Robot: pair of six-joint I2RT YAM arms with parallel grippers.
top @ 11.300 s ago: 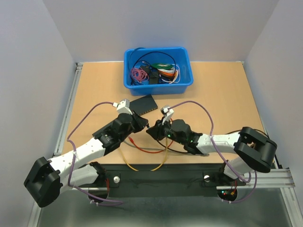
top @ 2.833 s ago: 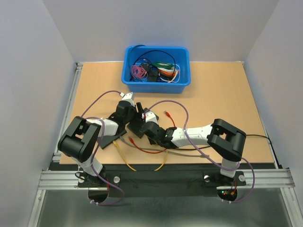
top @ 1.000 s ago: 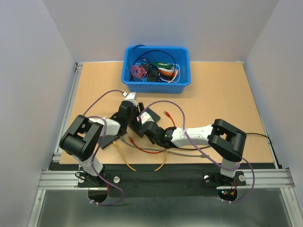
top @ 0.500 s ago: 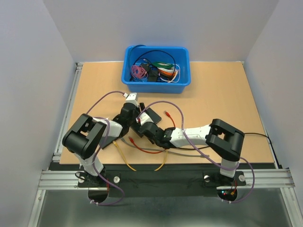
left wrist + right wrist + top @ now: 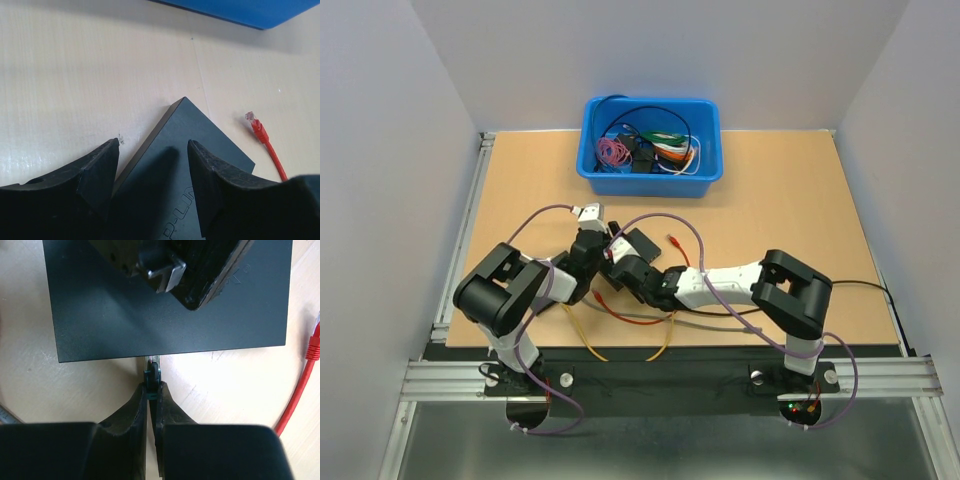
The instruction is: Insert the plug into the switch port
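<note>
The black switch lies flat on the table; its top also fills the right wrist view. My left gripper is open over one corner of the switch, its left finger past the edge and its right finger above the top. From the top view the left gripper sits at the switch's left end. My right gripper is shut on a dark plug, whose clear tip meets the switch's near edge. In the top view the right gripper is just in front of the switch.
A blue bin of loose cables stands at the back. A red cable with a clear plug lies right of the switch, also seen by the right wrist camera. Yellow and grey cables trail near the front edge.
The left arm's elbow has swung to the right and its gripper has shifted slightly nearer over the switch. The right gripper has shut on the plug at the switch's edge.
</note>
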